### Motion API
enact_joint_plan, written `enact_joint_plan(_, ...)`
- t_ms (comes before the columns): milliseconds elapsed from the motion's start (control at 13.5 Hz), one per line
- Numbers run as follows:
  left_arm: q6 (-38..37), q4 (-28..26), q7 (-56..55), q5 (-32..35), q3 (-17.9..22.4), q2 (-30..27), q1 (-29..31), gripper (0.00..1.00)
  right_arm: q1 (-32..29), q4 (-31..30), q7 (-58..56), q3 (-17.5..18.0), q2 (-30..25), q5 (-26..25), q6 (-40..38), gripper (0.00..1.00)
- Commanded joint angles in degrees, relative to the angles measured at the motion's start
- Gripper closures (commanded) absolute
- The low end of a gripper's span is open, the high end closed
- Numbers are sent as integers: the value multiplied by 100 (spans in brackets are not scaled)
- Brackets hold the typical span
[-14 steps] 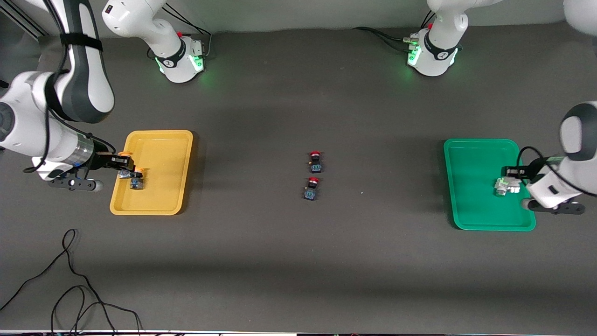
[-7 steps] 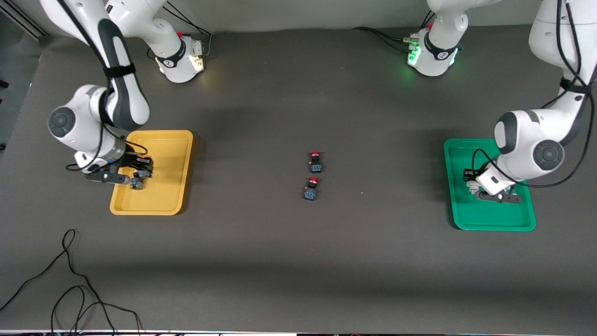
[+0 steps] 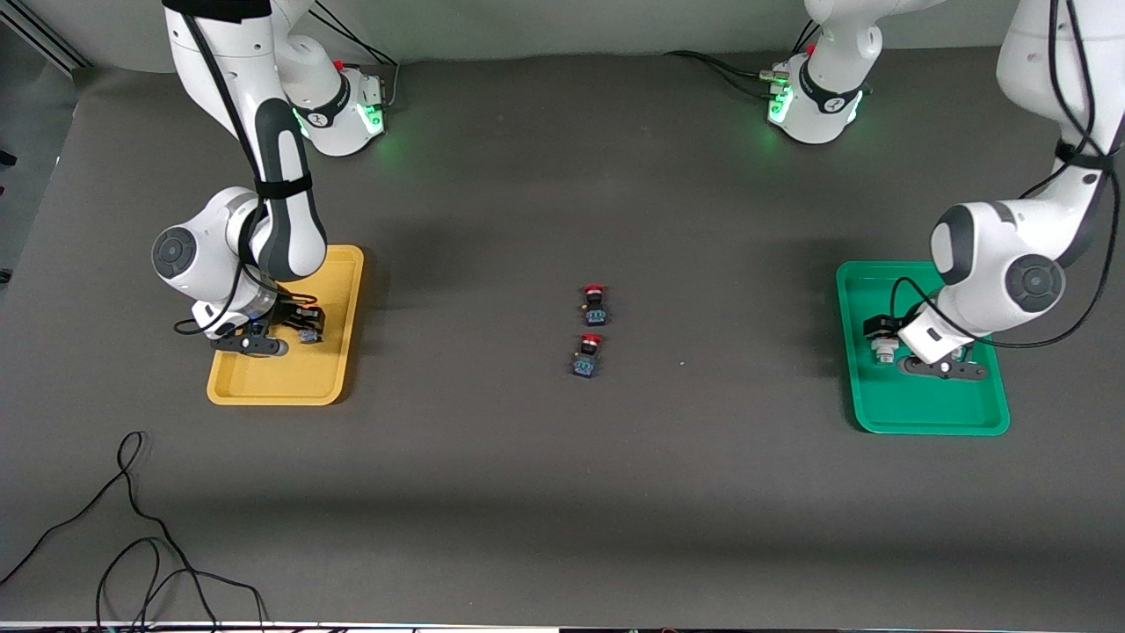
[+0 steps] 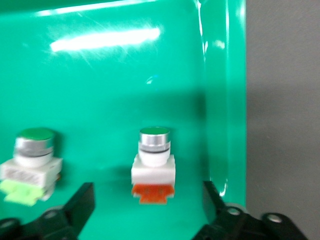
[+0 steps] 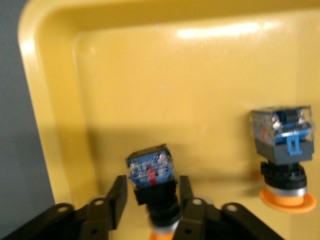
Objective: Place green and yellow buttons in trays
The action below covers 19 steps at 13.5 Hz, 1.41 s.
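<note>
Trays first. Yellow tray (image 3: 290, 387) sits toward the right arm's end of the table; green tray (image 3: 888, 413) toward the left arm's end.

Yellow tray: 2 black-bodied buttons w/ yellow-orange caps, both lying on the tray floor. One (image 5: 151, 182) lies between the right gripper's fingers; the other (image 5: 283, 155) lies beside it, apart, cap pointing the same way.

Green tray: 2 white-bodied buttons lying on their sides, w/ green caps. One w/ orange base (image 4: 153, 165) lies close to the tray wall; the other, w/ light-green base (image 4: 31, 165), lies beside it, apart.

Surface: dark grey table mat (image 3: 562, 492). 2 red-capped black buttons mid-table, well apart from both trays: one (image 3: 595, 304) farther from front cam, one (image 3: 587, 355) nearer. Loose black cable (image 3: 132, 545) on the mat at the near edge, right arm's end.

Right gripper (image 5: 150, 200): low over yellow tray, fingers (image 5: 116, 197) parted a little, flanking the button's body; contact w/ it – cannot tell.

Left gripper (image 4: 147, 202): low over green tray, fingers (image 4: 82, 200) spread wide, holding nothing; orange-base button lies between the tips, untouched.
</note>
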Motion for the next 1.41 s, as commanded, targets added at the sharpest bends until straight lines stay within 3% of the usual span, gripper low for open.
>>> enact_joint_plan(0, -1432, 262, 72, 4, -96, -1092, -14, 0, 69, 185, -63, -111, -86, 145, -259, 0)
enact_joint_plan(74, -2091, 578, 72, -14, -114, -1234, -23, 0, 131, 290, 68, -146, -95, 84, -434, 0)
enact_joint_plan(222, -3305, 1447, 63, -67, -184, -1288, -59, 0, 411, 676, 488, -557, -95, -450, -951, 0)
enact_joint_plan(444, -4678, 2748, 63, -67, -193, -1209, -129, 0, 702, 1790, 1219, -1120, -112, -1347, -2697, 0)
enact_joint_plan(815, -5551, 4156, -60, -85, -184, -999, -559, 0, 702, 3426, 1229, -1675, -121, -1797, -4598, 0)
enact_joint_plan(1037, -5552, 4299, -60, -94, -202, -937, -683, 0, 702, 4165, 1220, -1904, -130, -1990, -5365, 0)
enact_joint_plan(1333, -5552, 4290, -43, -94, -228, -928, -692, 0, 650, 4449, 1238, -2019, -340, -2079, -5534, 0)
